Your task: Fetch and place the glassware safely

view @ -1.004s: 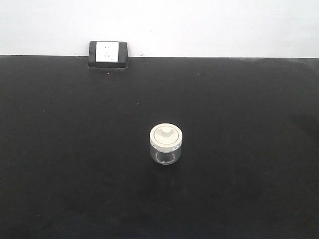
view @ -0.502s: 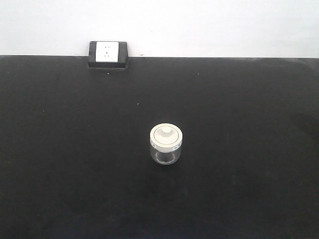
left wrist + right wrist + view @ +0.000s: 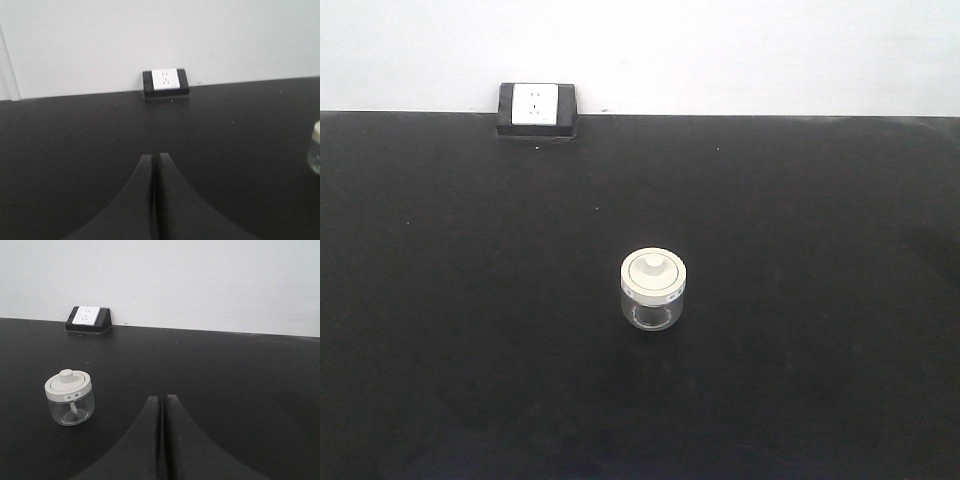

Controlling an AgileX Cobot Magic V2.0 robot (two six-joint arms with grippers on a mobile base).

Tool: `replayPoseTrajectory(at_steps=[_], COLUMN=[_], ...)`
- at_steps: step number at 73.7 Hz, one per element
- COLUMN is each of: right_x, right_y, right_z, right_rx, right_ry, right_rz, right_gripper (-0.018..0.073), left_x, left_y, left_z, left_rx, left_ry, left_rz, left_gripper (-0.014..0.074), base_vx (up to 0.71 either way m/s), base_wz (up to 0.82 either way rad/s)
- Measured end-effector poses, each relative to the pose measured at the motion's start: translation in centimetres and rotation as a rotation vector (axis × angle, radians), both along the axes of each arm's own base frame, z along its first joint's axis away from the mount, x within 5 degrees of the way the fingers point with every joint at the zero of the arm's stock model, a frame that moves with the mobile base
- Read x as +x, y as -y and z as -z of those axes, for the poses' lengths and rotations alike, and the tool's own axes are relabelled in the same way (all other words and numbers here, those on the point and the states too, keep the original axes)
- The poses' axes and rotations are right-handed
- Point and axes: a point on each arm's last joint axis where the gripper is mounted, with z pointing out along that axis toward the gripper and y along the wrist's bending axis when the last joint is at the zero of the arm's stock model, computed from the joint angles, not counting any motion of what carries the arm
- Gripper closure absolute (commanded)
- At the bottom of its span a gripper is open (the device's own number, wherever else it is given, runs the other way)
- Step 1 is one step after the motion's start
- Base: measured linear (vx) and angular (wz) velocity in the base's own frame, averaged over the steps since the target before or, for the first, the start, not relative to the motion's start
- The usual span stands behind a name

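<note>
The glassware [image 3: 654,290] is a squat clear jar with a cream-white knobbed lid, standing upright in the middle of the black table [image 3: 800,250]. In the right wrist view the glassware [image 3: 69,397] stands left of my right gripper [image 3: 163,398], which is shut and empty, well apart from it. My left gripper [image 3: 153,156] is shut too, holding nothing; the glassware [image 3: 314,154] shows only as a sliver at that view's right edge. Neither gripper appears in the front view.
A white wall socket in a black box [image 3: 537,108] sits at the table's far edge against the white wall [image 3: 720,50], and the same socket [image 3: 165,82] lies straight ahead of the left gripper and, as socket [image 3: 88,318], far left of the right one.
</note>
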Motion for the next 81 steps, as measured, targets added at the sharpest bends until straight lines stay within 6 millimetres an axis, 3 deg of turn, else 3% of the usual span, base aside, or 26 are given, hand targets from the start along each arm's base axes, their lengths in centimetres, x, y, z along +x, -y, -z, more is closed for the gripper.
replayPoseTrajectory(at_steps=[13,26,81], right_x=[0.0,0.0,0.0], right_y=[0.0,0.0,0.0], right_z=[0.0,0.0,0.0], right_rx=[0.000,0.001,0.003], right_ry=[0.000,-0.001,-0.002], right_rz=[0.000,0.000,-0.001], right_gripper=[0.0567,0.0567,0.0567], left_x=[-0.2,-0.2,-0.2], left_y=[0.0,0.1,-0.2], left_z=[2.8,2.2,2.1], left_rx=[-0.002,-0.008,-0.037], left_ry=[0.003,0.086,0.091], left_rz=[0.004,0.010,-0.035], left_gripper=[0.0603,0.0603,0.0603], base_vx=[0.00,0.00,0.00], base_wz=[0.00,0.00,0.00])
